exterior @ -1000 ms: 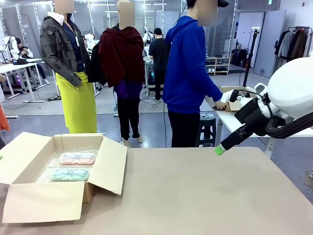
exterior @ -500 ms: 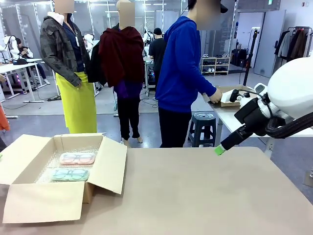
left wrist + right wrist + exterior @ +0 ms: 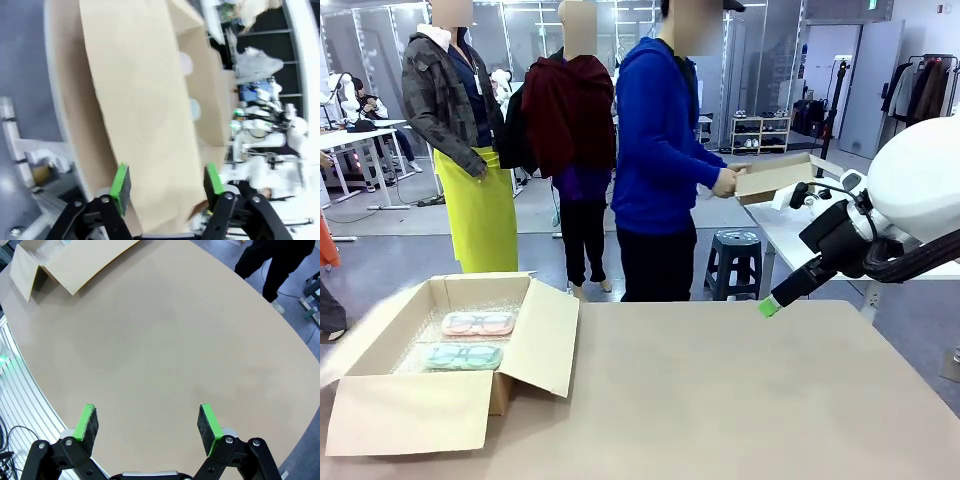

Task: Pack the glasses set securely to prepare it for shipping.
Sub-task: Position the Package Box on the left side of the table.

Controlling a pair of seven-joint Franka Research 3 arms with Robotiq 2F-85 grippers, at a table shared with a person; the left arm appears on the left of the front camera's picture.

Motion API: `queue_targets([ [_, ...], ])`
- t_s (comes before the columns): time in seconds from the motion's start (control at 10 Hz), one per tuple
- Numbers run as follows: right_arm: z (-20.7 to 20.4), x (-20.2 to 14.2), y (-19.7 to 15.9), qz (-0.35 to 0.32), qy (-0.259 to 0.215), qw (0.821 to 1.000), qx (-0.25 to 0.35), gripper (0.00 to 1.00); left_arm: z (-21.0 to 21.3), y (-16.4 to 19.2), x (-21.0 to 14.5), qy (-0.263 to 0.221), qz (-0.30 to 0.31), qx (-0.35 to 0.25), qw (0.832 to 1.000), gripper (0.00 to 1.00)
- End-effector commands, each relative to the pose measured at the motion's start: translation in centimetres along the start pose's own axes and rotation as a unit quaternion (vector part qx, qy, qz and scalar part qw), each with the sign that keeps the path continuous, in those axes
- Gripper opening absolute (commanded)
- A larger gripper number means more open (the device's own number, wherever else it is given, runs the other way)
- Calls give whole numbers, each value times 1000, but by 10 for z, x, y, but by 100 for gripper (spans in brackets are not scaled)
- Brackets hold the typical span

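Pink case (image 3: 478, 323) and green case (image 3: 462, 356) side by side on bubble wrap inside box (image 3: 405, 412) at 9 o'clock, flaps up. Left gripper (image 3: 166, 180) spread astride a flap, just released. Right gripper (image 3: 147, 423) spread, idle over table (image 3: 740, 400).

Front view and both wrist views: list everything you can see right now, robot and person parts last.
cardboard box: one, tan, open, table's left
bubble wrap: clear, lining that box
pink case: one, in box, far side
mint case: one, in box, near side
table: one, beige
small box: one, tan, in person's hands
stool: one, grey, behind table
person: one in blue hoodie, others in background
left gripper: open, at box flap
right gripper: open, above table
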State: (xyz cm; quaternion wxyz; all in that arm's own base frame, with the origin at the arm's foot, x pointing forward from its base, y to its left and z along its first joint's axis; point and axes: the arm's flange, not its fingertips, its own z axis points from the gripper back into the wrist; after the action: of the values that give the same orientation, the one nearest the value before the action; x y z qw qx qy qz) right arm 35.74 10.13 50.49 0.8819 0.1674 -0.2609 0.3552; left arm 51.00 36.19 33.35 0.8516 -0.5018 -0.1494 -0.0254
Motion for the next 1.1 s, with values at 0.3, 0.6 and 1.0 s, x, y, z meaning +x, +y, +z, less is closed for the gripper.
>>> queue_targets([
  [0.3, -1, -1, 3, -4, 1, 1000, -5, 100, 3, -151, 25, 35, -252, 117, 960, 100],
  [0.6, -1, -1, 3, -4, 1, 1000, -5, 100, -67, -276, -4, 134, -405, 154, 891, 100],
  [1.0, -1, -1, 3, -4, 1, 1000, -5, 100, -173, -366, -52, 233, -478, 226, 816, 100],
])
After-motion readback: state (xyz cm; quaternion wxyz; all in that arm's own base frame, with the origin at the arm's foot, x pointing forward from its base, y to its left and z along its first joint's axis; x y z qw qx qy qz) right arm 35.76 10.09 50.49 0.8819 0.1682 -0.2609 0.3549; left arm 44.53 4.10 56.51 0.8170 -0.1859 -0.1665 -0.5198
